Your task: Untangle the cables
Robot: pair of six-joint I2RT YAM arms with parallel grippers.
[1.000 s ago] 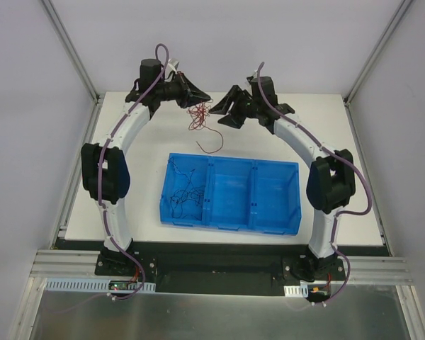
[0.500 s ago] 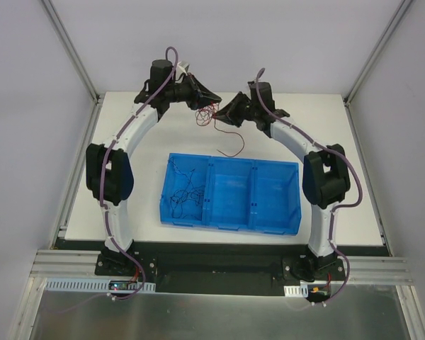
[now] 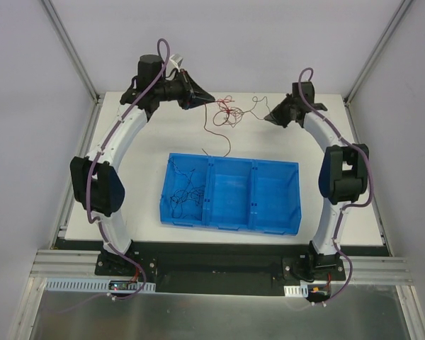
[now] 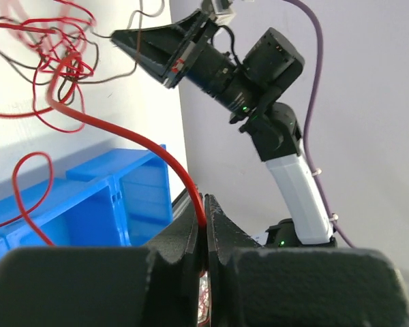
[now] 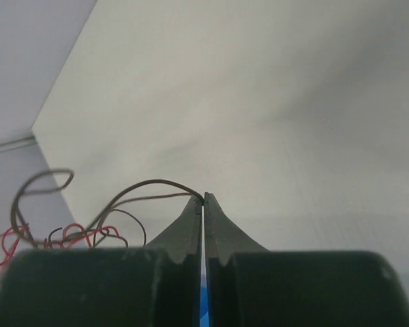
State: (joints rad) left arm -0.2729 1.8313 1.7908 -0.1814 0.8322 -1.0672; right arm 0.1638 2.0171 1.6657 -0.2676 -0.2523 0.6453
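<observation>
Over the white table (image 3: pixel 142 163) — left gripper (image 3: pixel 210 100), right gripper (image 3: pixel 268 119) well apart, each clamped on the cables (image 3: pixel 229 113).

blue tray (image 3: pixel 276 195): three compartments, mid-desk, nearer the near edge, long side along it | white desk (image 3: pixel 145 170): matte top | metal rail (image 3: pixel 64 268): below near-left corner

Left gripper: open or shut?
Shut on the thin red cable: left wrist view shows the left gripper with jaws together, cable pinched between the tips.

Bright, even, diffuse light; soft shadows on the white counter (image 3: pixel 156 142); wrist views blur near the jaws
</observation>
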